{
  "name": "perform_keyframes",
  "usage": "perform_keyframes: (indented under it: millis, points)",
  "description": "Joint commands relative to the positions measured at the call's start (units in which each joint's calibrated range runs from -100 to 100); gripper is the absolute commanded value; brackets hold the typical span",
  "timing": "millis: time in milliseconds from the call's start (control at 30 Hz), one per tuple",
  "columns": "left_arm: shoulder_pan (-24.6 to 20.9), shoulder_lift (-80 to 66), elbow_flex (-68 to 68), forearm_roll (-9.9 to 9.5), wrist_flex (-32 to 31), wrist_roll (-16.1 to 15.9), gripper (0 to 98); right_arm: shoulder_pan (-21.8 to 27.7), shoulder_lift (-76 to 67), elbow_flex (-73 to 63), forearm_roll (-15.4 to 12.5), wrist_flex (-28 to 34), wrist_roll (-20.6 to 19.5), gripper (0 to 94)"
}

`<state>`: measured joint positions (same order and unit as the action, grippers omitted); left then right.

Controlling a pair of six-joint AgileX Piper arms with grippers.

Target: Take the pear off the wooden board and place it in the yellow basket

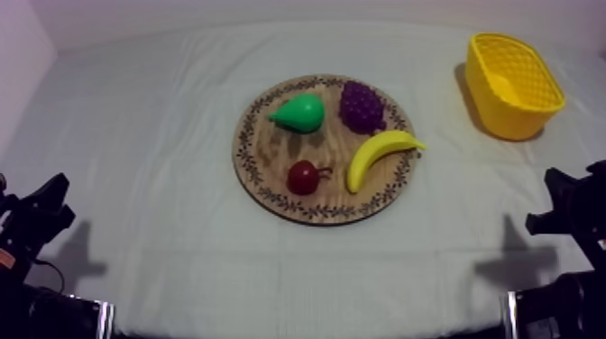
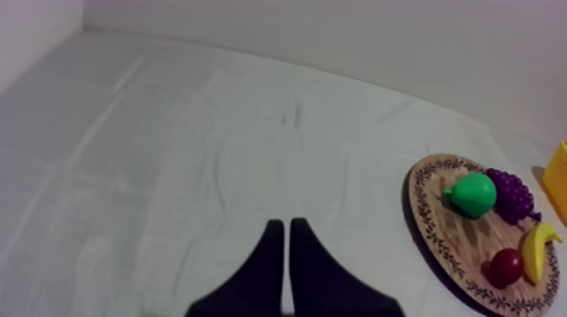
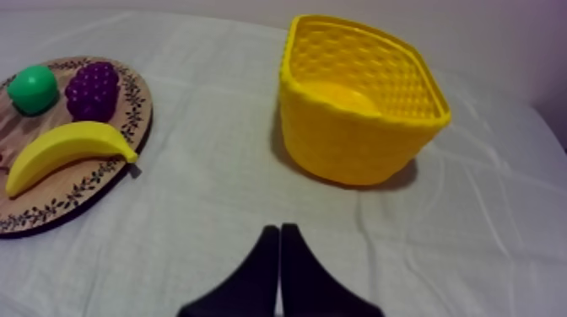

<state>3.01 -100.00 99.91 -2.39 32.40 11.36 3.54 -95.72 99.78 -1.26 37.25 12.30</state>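
**Both tools parked at the near edge, pear on the board**

Nearest to us, the left tool [image 2: 283, 229] sits low at the near left corner of the tabletop [image 1: 162, 180]. Its two black fingers are pressed together into a narrow wedge, gripping nothing, with bare grey-white cloth beneath them. Over at the near right corner it's the same picture for the right tool [image 3: 278, 231]: fingers together in a slim wedge, nothing between them.

Out to the middle now, and there's the round wooden board [image 1: 266, 158] with its patterned rim, carrying all four fruits. The green pear [image 1: 302, 113] lies on its side on the far left part of the board, narrow end pointing left. The purple bunch of grapes [image 1: 362, 106] is just beside it on the right, with a sliver of wood between the two. Nearer in, the small red fruit [image 1: 303, 178] sits towards the near left of the board. The banana [image 1: 379, 155] curves along the near right, its tip reaching the rim.

Far right, the yellow basket [image 1: 505, 113] stands upright on the cloth, well apart from the board. It is straight ahead of the right tool, on the far side of it. The board lies off to the right of the left tool.
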Motion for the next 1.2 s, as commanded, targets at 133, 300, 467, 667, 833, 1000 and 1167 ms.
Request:
perform_keyframes:
  millis: [133, 300, 467, 667, 833, 1000, 1167]
  points:
    - [-0.01, 0.00, -0.02, -0.02, 0.01, 0.00, 0.1, -1.62, 0.05, -0.01, 0.01, 0.49, -2.88, 0.4]
    - [-0.01, 0.00, -0.02, -0.02, 0.01, 0.00, 0.1, -1.60, 0.05, -0.01, 0.01, 0.49, -3.07, 0.3]
    - [-0.01, 0.00, -0.02, -0.02, 0.01, 0.00, 0.1, -1.56, 0.05, -0.01, 0.01, 0.49, -3.83, 0.3]
    - [-0.01, 0.00, -0.02, -0.02, 0.01, -0.02, 0.1, -1.44, 0.35, -0.20, -0.08, 0.03, -3.80, 0.2]
    - [-0.01, 0.00, -0.02, -0.02, 0.01, -0.01, 0.1, -1.94, 7.22, -5.54, 1.72, -1.36, -4.59, 0.2]
    - [-0.01, 0.00, -0.02, -0.02, 0.01, 0.00, 0.1, -2.69, 19.23, -18.97, 1.39, -0.05, -4.58, 0.2]
    - [-0.01, 0.00, -0.02, -0.02, 0.01, 0.00, 0.1, -2.82, 32.89, -37.94, -3.09, 5.62, -1.24, 0.3]
